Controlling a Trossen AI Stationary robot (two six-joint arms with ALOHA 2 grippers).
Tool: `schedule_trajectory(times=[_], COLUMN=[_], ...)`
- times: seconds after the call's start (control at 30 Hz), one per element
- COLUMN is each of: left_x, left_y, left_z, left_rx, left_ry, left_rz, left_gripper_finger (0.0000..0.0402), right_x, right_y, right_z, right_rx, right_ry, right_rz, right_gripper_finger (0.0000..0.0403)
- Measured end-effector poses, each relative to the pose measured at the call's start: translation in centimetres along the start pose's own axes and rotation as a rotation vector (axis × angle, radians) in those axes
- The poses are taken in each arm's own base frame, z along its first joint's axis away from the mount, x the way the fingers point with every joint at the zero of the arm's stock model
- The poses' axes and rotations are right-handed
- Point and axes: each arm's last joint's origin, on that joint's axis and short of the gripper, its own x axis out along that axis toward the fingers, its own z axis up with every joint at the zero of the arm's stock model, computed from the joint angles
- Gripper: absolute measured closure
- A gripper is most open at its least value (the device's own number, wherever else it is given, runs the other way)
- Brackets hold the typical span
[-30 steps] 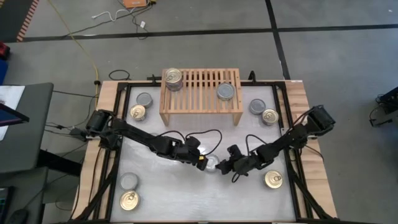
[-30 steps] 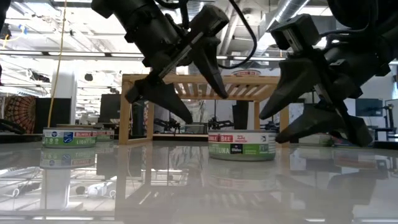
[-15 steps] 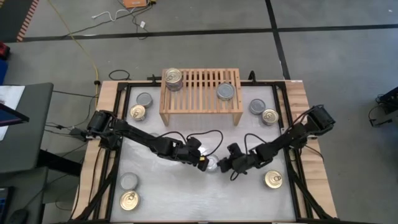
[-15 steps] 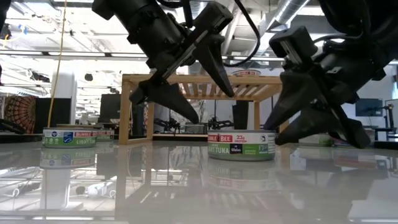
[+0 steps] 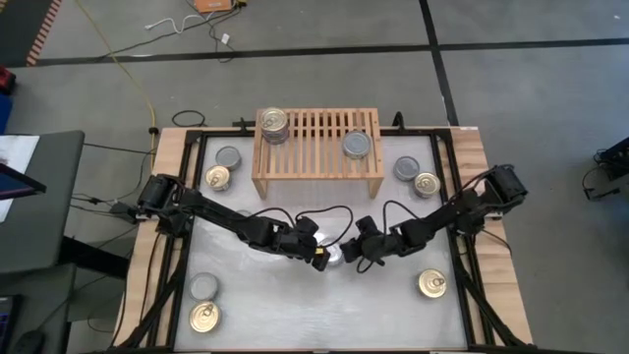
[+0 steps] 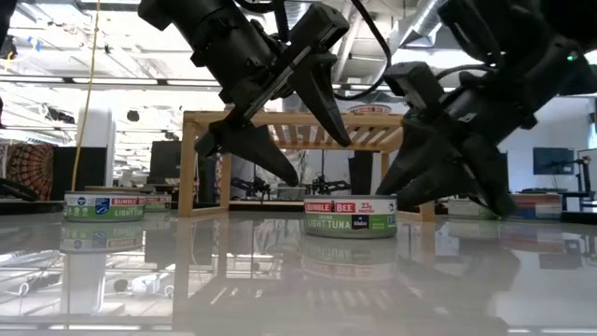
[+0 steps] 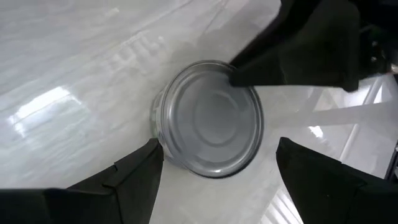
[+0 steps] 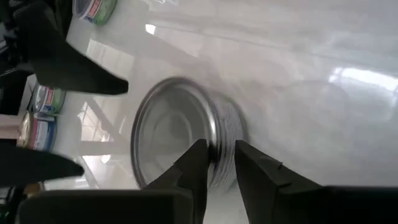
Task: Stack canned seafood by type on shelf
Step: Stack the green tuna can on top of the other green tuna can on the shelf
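The right gripper (image 5: pixel 352 253) is low over mid-table with its jaws narrowed onto the rim of a silver-topped tin (image 5: pixel 335 257). In the right wrist view one finger sits inside the raised edge and the other outside, against the tin's wall, so the hold is a thin pinch on the rim rather than a clasp across the body. Whether it is fully tight I cannot tell.

The left gripper (image 5: pixel 321 258) hovers on the tin's other side, jaws wide and holding nothing. Its fingers (image 7: pixel 130 177) straddle the tin (image 7: pixel 210 118) without touching it in the left wrist view, and the low view shows both fingertips above the table.

The tin (image 6: pixel 351 217) rests flat on the table (image 5: pixel 295 315), directly between the two grippers. The shelf (image 5: pixel 316 149) lies well beyond them, with a stack of tins (image 5: pixel 274 125) at one end and a single silver tin (image 5: pixel 356 146) toward the other.

Risks, as I judge them:
- A rim pinch gives little purchase. On lifting, the tin may swing down, tilt or slip free.
- The two grippers are very close. Any sideways move by the right one could knock the left fingers or push the tin into them.
- The polished table looks slick, so an off-centre squeeze could skid the tin away instead of seating it.
- Carried tilted, the tin could catch the shelf's slats or land crooked on the silver one.
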Motion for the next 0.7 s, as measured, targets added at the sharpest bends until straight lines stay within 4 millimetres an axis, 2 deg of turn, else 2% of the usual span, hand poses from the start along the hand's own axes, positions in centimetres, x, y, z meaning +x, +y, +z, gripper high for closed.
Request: schedule_trajectory(times=[0.2,0.43,0.6,0.7], left_x=[0.0,0.0,0.0,0.0], left_y=[0.0,0.3,0.5,0.6], left_z=[0.0,-0.1,-0.2,-0.2], left_rx=[0.022,0.024,0.03,0.042], left_ry=[0.001,0.019,0.042,0.045], left_rz=[0.001,0.027,0.043,0.044], left_gripper_finger=[0.0103,0.0103,0.0103,0.0103], right_x=[-0.2,-2.5,-3.7,-3.4], right_y=[0.4,1.2,1.0,0.9], right_z=[1.0,1.4,-0.1,-1.5], right_rx=[-0.052,0.008,0.068,0.094], right_ry=[-0.026,-0.006,0.049,0.049], right_rz=[0.022,0.038,-0.003,0.001], right_gripper_finger=[0.0296,0.0296,0.0296,0.0296])
